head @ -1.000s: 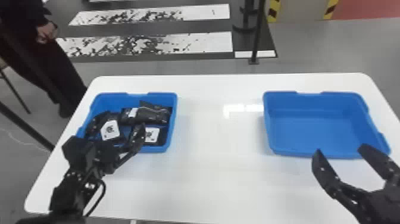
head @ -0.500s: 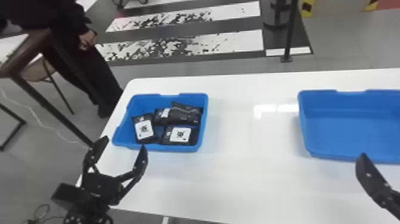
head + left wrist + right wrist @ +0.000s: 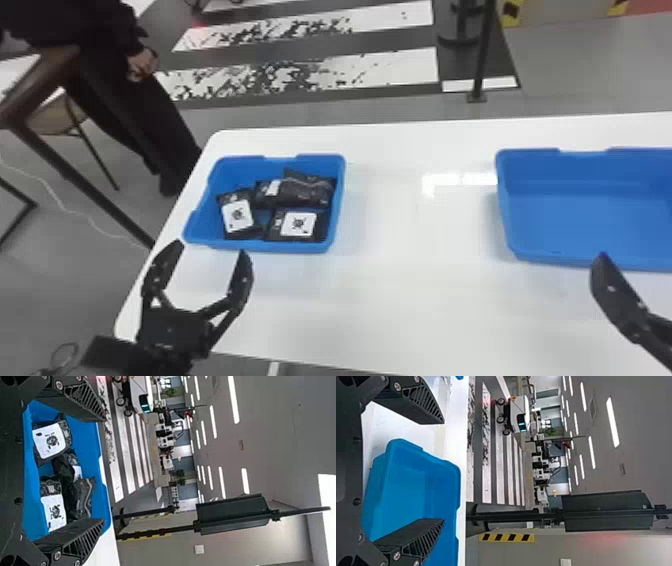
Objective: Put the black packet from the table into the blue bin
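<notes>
My left gripper [image 3: 210, 247] stands open in the head view, just in front of the left blue bin [image 3: 260, 246], holding nothing. Several black packets [image 3: 307, 192] lie in that bin, two with white labels facing up. In the left wrist view, the open left gripper [image 3: 106, 473] has the packets [image 3: 82, 496] between and beyond its fingers. At the head view's right edge, one finger of my right gripper [image 3: 617, 295] shows before the right blue bin [image 3: 590, 225], whose visible floor is bare. The right wrist view has the right gripper [image 3: 444, 471] open at this bin [image 3: 407, 494].
Both bins stand on a white table [image 3: 400, 300], with a wide stretch of tabletop between them. Beyond the table's far edge stands a dark post [image 3: 482, 55]. A brown table [image 3: 40, 85] is off to the left.
The head view has swung left, shifting bins and table rightward. My left gripper has come back from over the packets to the left bin's front side, its fingers still open and empty.
</notes>
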